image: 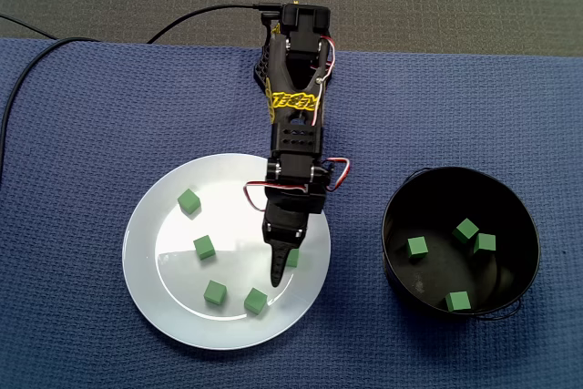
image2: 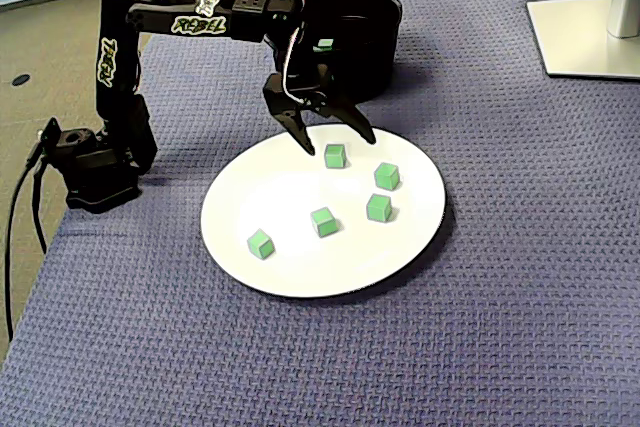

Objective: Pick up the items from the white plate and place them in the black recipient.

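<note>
A white plate (image: 146,252) (image2: 270,192) lies on the blue mat and carries several green cubes. In both fixed views my black gripper (image: 284,266) (image2: 338,143) hangs open just over the plate's edge nearest the pot. Its two fingers straddle one green cube (image: 293,259) (image2: 335,155), which rests on the plate and is not gripped. Other cubes (image: 204,246) (image2: 378,208) are spread across the plate. The black pot (image: 401,266) (image2: 365,57) stands beside the plate with several green cubes (image: 416,246) inside.
The arm's base (image2: 95,162) sits at the mat's edge with a black cable (image: 18,88) trailing off. A white monitor stand (image2: 590,32) occupies the far right corner. The blue woven mat (image: 82,134) covers the table.
</note>
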You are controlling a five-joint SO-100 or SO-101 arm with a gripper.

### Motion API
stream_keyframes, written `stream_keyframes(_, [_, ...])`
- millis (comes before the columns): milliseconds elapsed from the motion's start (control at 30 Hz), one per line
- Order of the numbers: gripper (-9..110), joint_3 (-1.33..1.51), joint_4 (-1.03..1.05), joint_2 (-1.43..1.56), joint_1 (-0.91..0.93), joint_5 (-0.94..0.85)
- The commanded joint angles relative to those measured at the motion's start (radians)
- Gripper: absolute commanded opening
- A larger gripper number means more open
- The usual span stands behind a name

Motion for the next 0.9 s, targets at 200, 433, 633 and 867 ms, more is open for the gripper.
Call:
stream_keyframes(200, [27, 0.009, -0.054, -0.017, -0.031, 0.012])
stream_keyframes(433, [0, 0.054, -0.121, -0.008, -0.025, 0.014])
stream_keyframes(633, [0, 0.086, -0.167, 0.023, -0.026, 0.000])
stream_keyframes(867, [0, -0.117, 0.094, 0.348, 0.051, -0.069])
